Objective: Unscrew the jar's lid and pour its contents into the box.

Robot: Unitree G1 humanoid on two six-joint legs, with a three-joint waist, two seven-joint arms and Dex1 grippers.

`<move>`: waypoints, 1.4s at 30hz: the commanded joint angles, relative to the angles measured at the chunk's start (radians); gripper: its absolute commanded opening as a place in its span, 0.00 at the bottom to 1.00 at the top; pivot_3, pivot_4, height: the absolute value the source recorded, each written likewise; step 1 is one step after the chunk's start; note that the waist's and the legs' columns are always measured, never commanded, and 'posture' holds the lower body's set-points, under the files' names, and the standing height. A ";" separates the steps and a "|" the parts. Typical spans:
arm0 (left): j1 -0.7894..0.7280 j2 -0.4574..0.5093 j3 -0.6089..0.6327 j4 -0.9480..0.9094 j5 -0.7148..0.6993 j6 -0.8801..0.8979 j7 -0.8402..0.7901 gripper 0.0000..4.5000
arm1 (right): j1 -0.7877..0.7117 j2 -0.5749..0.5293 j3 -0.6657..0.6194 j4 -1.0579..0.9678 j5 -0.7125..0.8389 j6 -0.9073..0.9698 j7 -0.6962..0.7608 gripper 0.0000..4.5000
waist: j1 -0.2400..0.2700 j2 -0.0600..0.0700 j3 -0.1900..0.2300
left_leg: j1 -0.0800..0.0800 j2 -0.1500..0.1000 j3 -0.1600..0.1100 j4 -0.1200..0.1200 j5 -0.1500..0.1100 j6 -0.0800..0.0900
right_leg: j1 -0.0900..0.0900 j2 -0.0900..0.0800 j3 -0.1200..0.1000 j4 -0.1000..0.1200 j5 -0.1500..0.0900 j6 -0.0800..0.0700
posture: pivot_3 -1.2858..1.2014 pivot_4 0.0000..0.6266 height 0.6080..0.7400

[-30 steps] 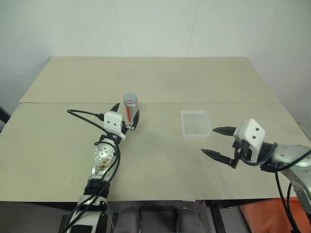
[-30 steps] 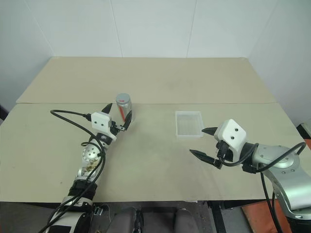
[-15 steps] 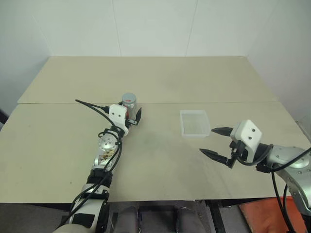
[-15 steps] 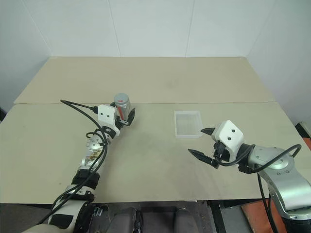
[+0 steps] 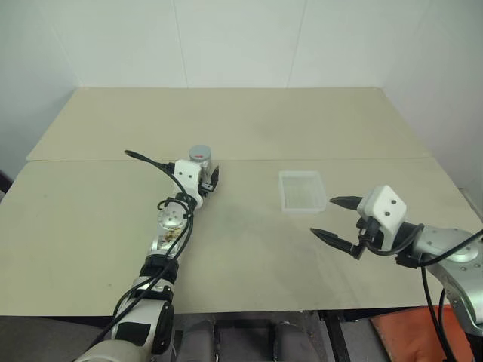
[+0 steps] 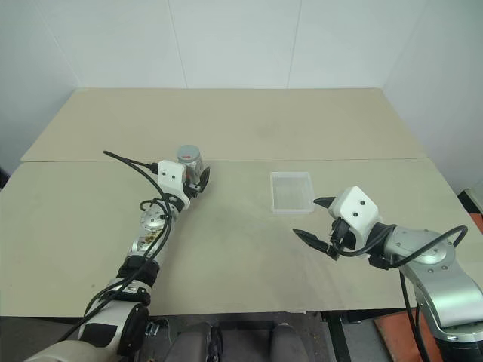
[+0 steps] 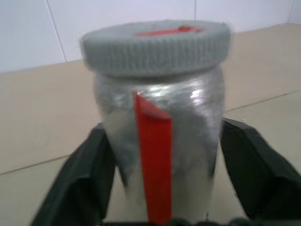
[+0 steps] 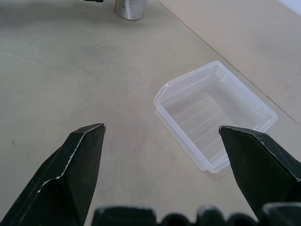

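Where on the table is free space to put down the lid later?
Bare table lies between the jar and the box, in front of both, and across the far half behind the seam. It is crowded only around the jar, where the left end effector brackets it. The right end effector hovers open near the box.

Evenly and brightly lit, diffuse, from overhead by the look of it. Only faint, soft-edged shadows on the table (image 5: 249,249), close under the box (image 5: 303,191). No harsh glare there. Soft white highlights on the clear wall of the jar (image 7: 160,155) beneath the lid (image 7: 155,47). Jar slightly out of focus at close range, edges fuzzy; wall behind the jar blurred. Box rim crisp by comparison.
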 commanded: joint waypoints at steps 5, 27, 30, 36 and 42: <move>-0.004 -0.013 0.006 -0.016 -0.012 -0.015 -0.002 0.43 | -0.006 -0.001 -0.011 -0.028 -0.008 -0.025 -0.006 1.00 | 0.000 0.000 0.000 | 0.000 0.000 0.000 0.000 0.000 0.000 | 0.000 0.000 0.000 0.000 0.000 0.000 | 0.52 0.24 1.00; 0.107 0.060 -0.160 -0.682 -0.326 0.516 -0.464 0.43 | -0.372 0.289 0.154 -0.171 0.090 0.271 -0.329 1.00 | -0.007 0.000 0.000 | 0.000 0.001 -0.002 0.000 0.001 -0.001 | -0.001 0.001 0.001 0.002 0.000 0.000 | 0.52 0.24 1.00; 0.101 0.050 -0.184 -0.679 -0.297 0.497 -0.461 0.43 | -0.414 0.355 0.197 -0.186 0.071 0.310 -0.390 1.00 | -0.003 0.000 0.000 | -0.001 0.000 -0.002 0.000 0.001 -0.001 | -0.002 0.001 0.001 0.001 0.000 0.000 | 0.52 0.24 1.00; 0.099 0.024 -0.200 -0.685 -0.283 0.495 -0.451 0.43 | -0.448 0.401 0.229 -0.171 0.042 0.323 -0.442 1.00 | -0.001 0.000 0.000 | -0.001 0.000 -0.001 0.001 0.000 0.000 | -0.002 0.000 0.001 0.001 0.000 0.000 | 0.52 0.24 1.00; 0.096 0.017 -0.206 -0.675 -0.254 0.461 -0.448 0.43 | -0.474 0.450 0.229 -0.125 0.032 0.311 -0.479 1.00 | -0.004 0.000 0.000 | -0.001 0.000 -0.001 0.000 0.001 0.000 | -0.002 0.001 0.001 0.001 0.000 0.000 | 0.52 0.24 1.00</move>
